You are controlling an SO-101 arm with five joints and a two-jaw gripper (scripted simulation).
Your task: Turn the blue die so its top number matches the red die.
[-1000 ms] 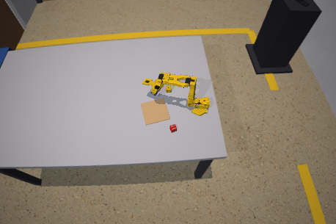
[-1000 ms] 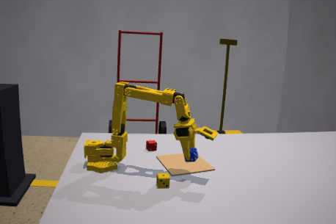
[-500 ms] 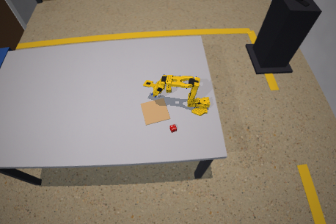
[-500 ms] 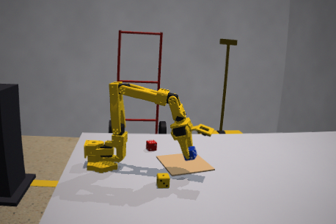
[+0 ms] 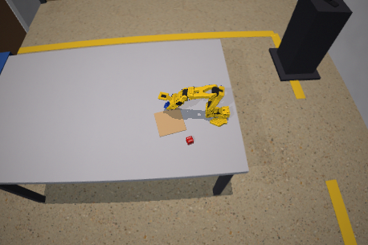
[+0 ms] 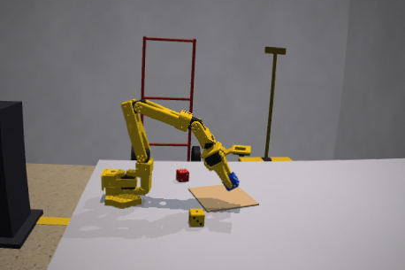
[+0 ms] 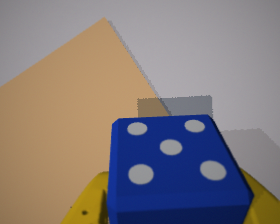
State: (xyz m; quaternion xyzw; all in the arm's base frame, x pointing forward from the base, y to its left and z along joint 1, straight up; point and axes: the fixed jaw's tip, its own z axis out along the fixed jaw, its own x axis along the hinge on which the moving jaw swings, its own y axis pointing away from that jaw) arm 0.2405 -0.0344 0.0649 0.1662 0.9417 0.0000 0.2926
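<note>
My gripper (image 5: pixel 168 107) (image 6: pixel 230 183) (image 7: pixel 177 195) is shut on the blue die (image 5: pixel 165 105) (image 6: pixel 233 181) (image 7: pixel 171 160). It holds the die tilted, above the orange-tan mat (image 5: pixel 171 124) (image 6: pixel 221 200) (image 7: pixel 66 110) near one side. A face with five white pips is turned to the wrist camera. In the wrist view a small shadow crosses the mat's edge. The mat lies flat. The red die (image 5: pixel 190 140) (image 6: pixel 182 175) stands on the table off the mat; its top number is too small to read surely.
A yellow die (image 6: pixel 196 218) stands on the table near the mat in the exterior view, one pip on top; the arm hides it in the top view. The arm's base (image 5: pixel 218 114) (image 6: pixel 124 187) stands near the table's edge.
</note>
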